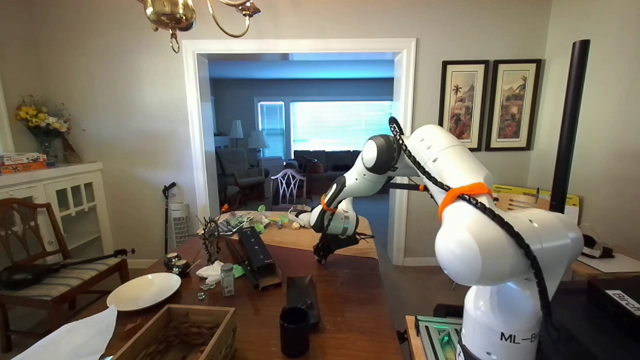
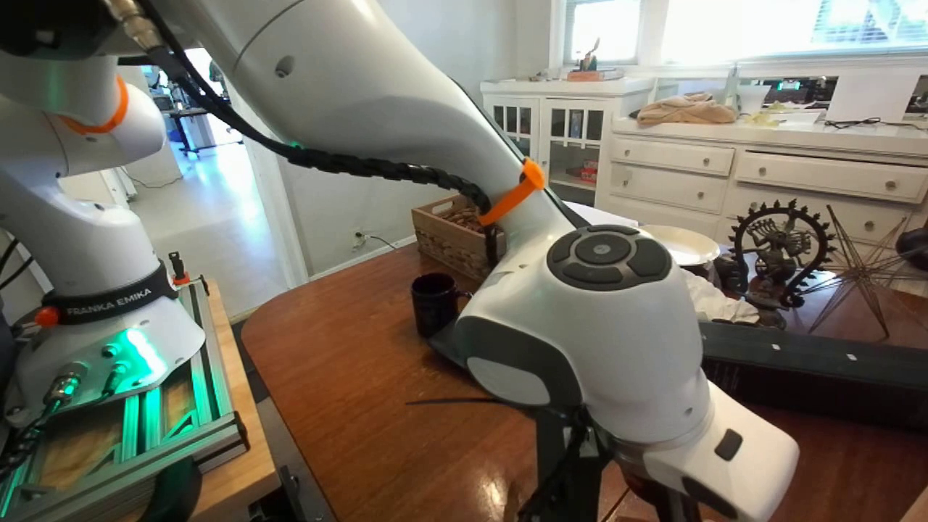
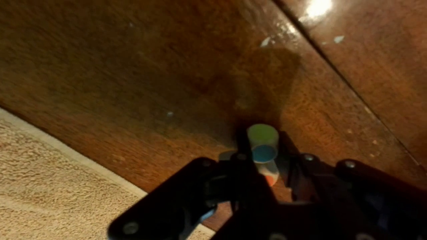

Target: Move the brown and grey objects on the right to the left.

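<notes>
My gripper (image 3: 262, 143) points down close over the bare wooden table in the wrist view. Its black fingers touch both sides of a small pale cylinder (image 3: 263, 149) that has a green face and a blue face. Just behind it, partly hidden by the left finger, is a pale piece (image 3: 269, 171) with an orange spot. A greyish piece (image 3: 226, 155) shows beside the left finger, mostly hidden. The gripper also shows in an exterior view (image 1: 321, 256), low near the beige cloth. Which things are the brown and grey objects, I cannot tell.
A beige cloth (image 1: 345, 244) with several small items covers the table's far end. A long black box (image 1: 257, 255), a figurine (image 1: 211, 240), a glass jar (image 1: 227, 280), a white plate (image 1: 145, 291), a black mug (image 1: 295, 330) and a wooden crate (image 1: 228, 320) stand on the table.
</notes>
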Tool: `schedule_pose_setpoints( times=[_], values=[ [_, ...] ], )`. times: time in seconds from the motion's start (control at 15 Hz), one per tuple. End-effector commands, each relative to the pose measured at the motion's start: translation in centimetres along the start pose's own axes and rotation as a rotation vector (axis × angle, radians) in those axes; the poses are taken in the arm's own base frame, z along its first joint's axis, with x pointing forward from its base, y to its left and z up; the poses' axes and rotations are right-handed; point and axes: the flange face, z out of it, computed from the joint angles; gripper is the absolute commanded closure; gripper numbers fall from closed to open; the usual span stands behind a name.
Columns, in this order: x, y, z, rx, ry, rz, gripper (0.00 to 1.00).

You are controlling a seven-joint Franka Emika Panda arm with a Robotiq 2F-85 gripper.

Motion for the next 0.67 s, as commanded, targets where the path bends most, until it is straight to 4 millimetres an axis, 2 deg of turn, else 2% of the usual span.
schedule_pose_setpoints(
  times=[0.0, 0.6],
  values=[
    [-1.1, -2.3, -1.3, -0.007, -0.053, 0.021, 0.94],
    [-4.2, -6.4, -4.7, -0.102, -0.27, -0.006, 0.94]
  ],
)
